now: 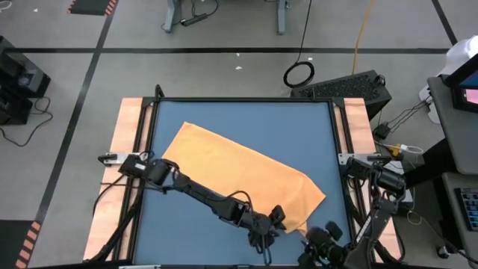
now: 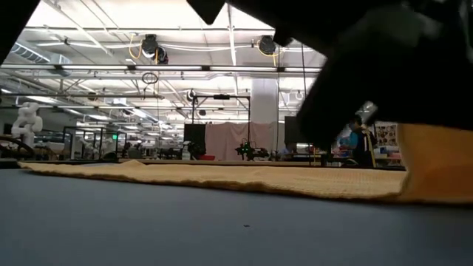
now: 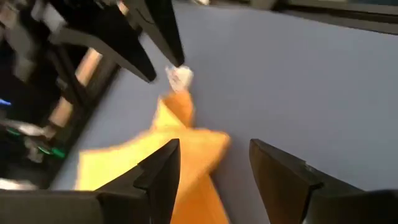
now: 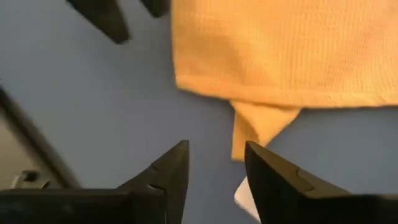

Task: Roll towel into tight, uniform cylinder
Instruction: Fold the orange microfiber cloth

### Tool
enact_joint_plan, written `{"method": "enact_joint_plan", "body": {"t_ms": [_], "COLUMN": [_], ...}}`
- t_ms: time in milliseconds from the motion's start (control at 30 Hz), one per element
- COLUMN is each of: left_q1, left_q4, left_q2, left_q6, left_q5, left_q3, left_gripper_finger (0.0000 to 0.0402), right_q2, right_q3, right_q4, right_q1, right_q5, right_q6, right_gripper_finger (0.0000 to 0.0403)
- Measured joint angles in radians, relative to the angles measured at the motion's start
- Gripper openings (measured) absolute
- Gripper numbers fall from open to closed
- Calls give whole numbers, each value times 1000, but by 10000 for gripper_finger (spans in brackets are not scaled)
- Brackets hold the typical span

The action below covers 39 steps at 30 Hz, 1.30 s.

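The towel lies flat and unrolled on the table, its long axis running diagonally from the far left to the near right corner, where a small folded tip with the white tag sticks out. Both claws hover by that tip: left gripper and right gripper, jaws apart, holding nothing. Rolling hasn't begun; next, I'd judge, pinch that corner edge.

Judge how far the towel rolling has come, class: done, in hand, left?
Done: the towel lies folded flat in a long strip. In hand: both hands, left and right, open at its near corner, gripping nothing. Left: all the rolling; no cylinder shows.
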Motion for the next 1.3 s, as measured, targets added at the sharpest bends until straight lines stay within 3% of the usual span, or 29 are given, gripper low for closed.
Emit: {"method": "enact_joint_plan", "body": {"t_ms": [167, 367, 467, 600, 700, 800, 1067, 1300], "left_q1": [-7, 1, 16, 48, 75, 93, 93, 118], "left_q4": [81, 117, 114, 106, 109, 138, 172, -21], "left_q2": [44, 61, 61, 61, 61, 42, -97, -206], "left_q6": [136, 262, 265, 262, 195, 130, -32, -381], "left_q5": [-102, -128, -162, -179, -193, -194, -342, -320], "left_q3": [0, 1, 1, 1, 1, 0, 1, 3], "left_gripper_finger": [198, 192, 159, 77, 15, 11, 4, 6], "right_q2": [18, 119, 159, 176, 175, 177, 176, 204], "right_q3": [-16, -28, -24, -22, -20, 2, 214, 415], "right_q4": [32, 32, 19, 9, -25, -86, -426, -337], "right_q1": [30, 28, 16, 10, 7, -5, -61, -135], "right_q5": [5, 9, 21, 54, 86, 74, -49, 34], "right_q6": [73, 124, 121, 107, 102, 65, -54, -425], "right_gripper_finger": [139, 155, 153, 117, 61, 12, 4, 6]}}
